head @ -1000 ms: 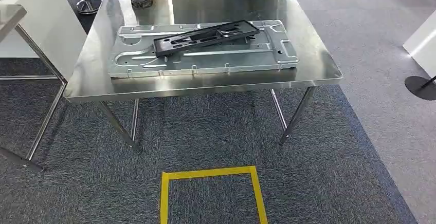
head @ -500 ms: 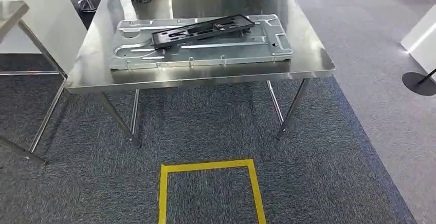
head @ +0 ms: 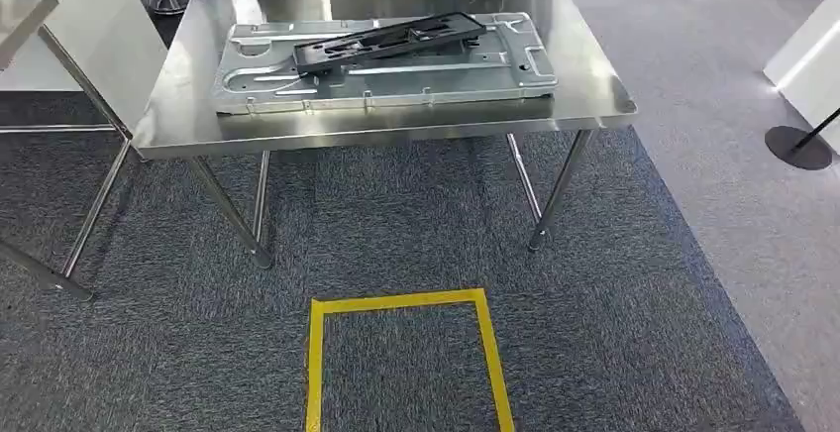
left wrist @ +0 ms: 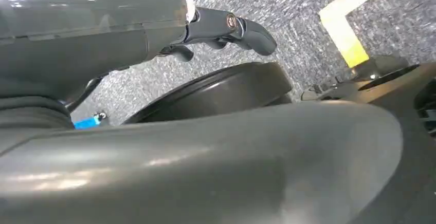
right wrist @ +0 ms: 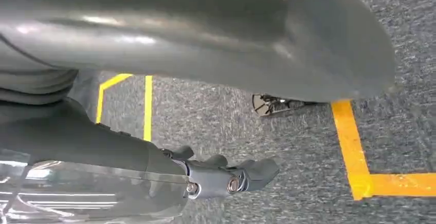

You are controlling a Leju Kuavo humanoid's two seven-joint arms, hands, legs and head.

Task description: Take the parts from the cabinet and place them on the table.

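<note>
The steel table (head: pixel 198 95) stands across the grey carpet (head: pixel 396 244) from the robot, well apart from it. Two parts lie on the table. One is a big flat silver metal panel (head: pixel 396 80) with bumps and holes. The other is a long black plastic frame (head: pixel 391 41), which lies slanted on top of the panel. On the carpet, nearer the robot, is a square of yellow tape (head: pixel 401 303).

Both arms hang down by the robot's sides. The left hand (left wrist: pixel 221 29) holds nothing. Its dark fingers (left wrist: pixel 252 31) look a bit curled, but the view is so close that I cannot tell how far open it is. The right hand (right wrist: pixel 226 178) holds nothing too. Its fingers (right wrist: pixel 259 170) look the same way, and again I cannot tell how wide they are.

I think the robot is between trips. The parts on the table look done, and no part is in either hand. So the step now is most likely walking, not picking or putting.

If more parts are waiting, the next move is to turn and walk to the cabinet. The robot should keep its arms tucked in so they do not bump the table legs (head: pixel 555 194). Then it must stand close enough to reach in, and open a hand wide before taking a part.
</note>
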